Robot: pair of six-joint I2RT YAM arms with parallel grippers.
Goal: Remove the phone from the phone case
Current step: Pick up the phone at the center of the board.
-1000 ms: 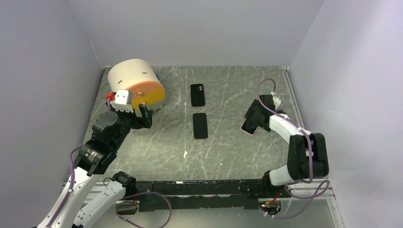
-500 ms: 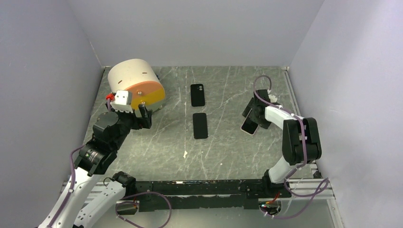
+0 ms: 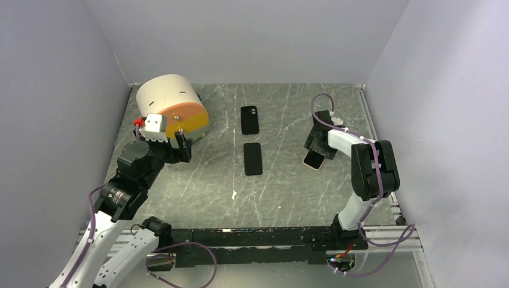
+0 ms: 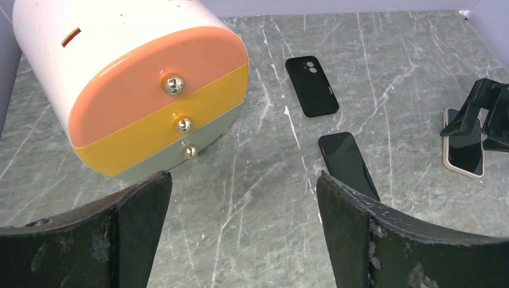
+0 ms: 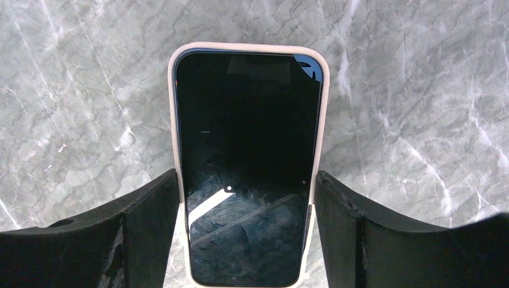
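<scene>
Fingers astride cream-cased phone (dark, smudged screen up)

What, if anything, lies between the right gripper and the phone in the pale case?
Nothing visible does. In the right wrist view the right gripper is open directly over the phone, with one finger on each side of the pale case. The two black items lie apart, toward the table's middle.
</scene>
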